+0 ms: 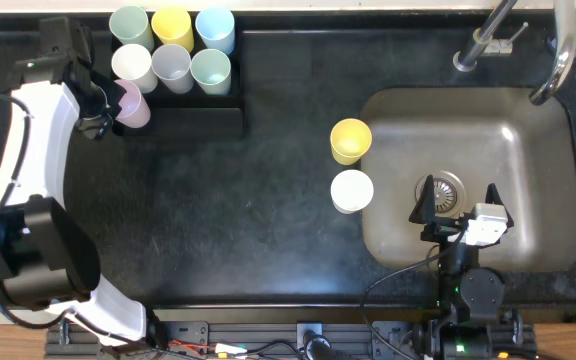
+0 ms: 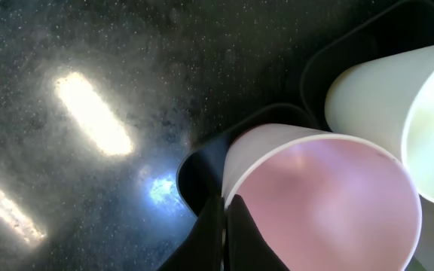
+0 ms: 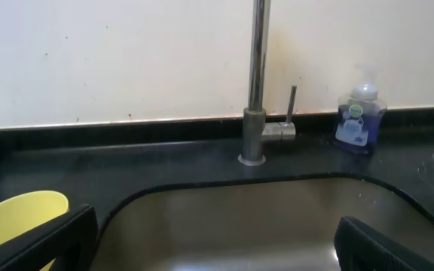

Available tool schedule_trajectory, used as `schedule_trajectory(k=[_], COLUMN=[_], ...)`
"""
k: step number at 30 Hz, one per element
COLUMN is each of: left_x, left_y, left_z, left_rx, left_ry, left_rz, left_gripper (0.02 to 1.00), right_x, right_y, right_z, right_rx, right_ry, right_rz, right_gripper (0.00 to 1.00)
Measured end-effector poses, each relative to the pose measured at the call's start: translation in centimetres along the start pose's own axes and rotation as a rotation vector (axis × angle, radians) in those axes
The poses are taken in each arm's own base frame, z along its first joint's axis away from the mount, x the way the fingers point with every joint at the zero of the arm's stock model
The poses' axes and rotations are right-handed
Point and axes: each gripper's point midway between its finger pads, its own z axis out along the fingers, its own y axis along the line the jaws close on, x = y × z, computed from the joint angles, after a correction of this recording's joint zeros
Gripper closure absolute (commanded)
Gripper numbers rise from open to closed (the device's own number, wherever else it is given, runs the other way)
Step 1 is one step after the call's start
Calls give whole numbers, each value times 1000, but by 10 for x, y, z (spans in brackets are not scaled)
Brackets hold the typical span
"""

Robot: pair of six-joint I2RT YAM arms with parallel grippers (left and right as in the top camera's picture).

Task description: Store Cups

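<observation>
Pink cup [image 2: 315, 203]: nearest lens; tilted, mouth toward wrist cam, held in L pincer at end slot of holder, just beside white cup [image 2: 398, 113].
L pincer [image 2: 223, 226]: clenched on pink cup's wall at rim, one finger each side.
Holder [image 1: 198, 122]: black, on table [image 1: 268, 230], right below L pincer; whether pink cup is fully seated in it, can't tell.
Far row: green cup [image 1: 130, 25], stored yellow cup [image 1: 172, 27], blue cup [image 1: 215, 28], upright, beyond L pincer.
Mid row: white cup, then grey cup [image 1: 172, 65] and mint cup [image 1: 211, 70], upright, between far row and L pincer.
R pincer [image 1: 458, 205]: released, fingers spread wide; above sink [image 1: 528, 110], near drain [image 1: 448, 190].
Loose yellow cup [image 1: 350, 140]: upright on table, to R pincer's left, at sink rim.
Loose white cup [image 1: 351, 190]: upright, just beside loose yellow cup, closer to R pincer; well apart from holder.
Faucet [image 3: 256, 83]: straight ahead of R pincer, behind sink.
Soap bottle [image 3: 360, 117]: on table, ahead and to the right of R pincer, near faucet.
</observation>
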Motion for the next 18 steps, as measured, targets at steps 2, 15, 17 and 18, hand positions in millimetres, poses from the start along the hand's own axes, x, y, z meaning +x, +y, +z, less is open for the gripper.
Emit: schedule_trajectory(k=[2, 15, 17, 18], left_x=[1, 1, 0, 0], left_y=[1, 0, 0, 0], left_z=[4, 12, 12, 12], left_rx=[-8, -18, -16, -15], left_ry=[6, 9, 8, 4], left_rz=[1, 2, 2, 1], left_gripper=[982, 982, 755, 424], right_x=[0, 0, 0, 0], right_y=[0, 0, 0, 0], right_z=[0, 0, 0, 0], right_rx=[-1, -1, -1, -1], right_ry=[0, 0, -1, 0], right_rz=[0, 0, 0, 0], right_gripper=[3, 5, 3, 3])
